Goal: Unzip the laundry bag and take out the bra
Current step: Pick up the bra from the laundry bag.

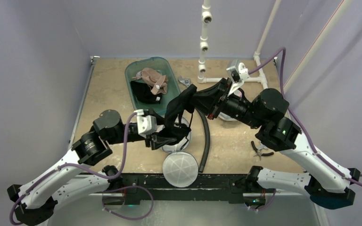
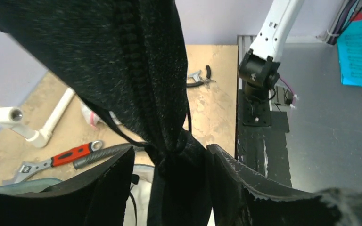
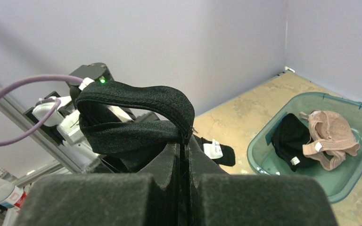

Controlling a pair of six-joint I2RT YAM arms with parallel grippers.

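A black bra (image 1: 180,102) hangs stretched between the two arms above the table. My right gripper (image 1: 195,98) is shut on its upper edge, and in the right wrist view the fabric (image 3: 132,117) loops up out of the closed gripper (image 3: 184,155). My left gripper (image 1: 172,137) stands open around the lower bunched part of the bra (image 2: 122,70), just above the round white laundry bag (image 1: 185,133); fabric fills most of the gap in the left gripper (image 2: 172,188). The bag's round mesh lid (image 1: 180,169) lies flipped open towards the near edge. Its zip is hidden.
A teal bin (image 1: 131,77) at the back holds a black and a beige bra (image 1: 153,79). A grey corrugated hose (image 1: 207,141), pliers (image 1: 261,149), a red-handled wrench (image 2: 70,154) and a white pipe frame (image 1: 203,42) lie around the middle and right.
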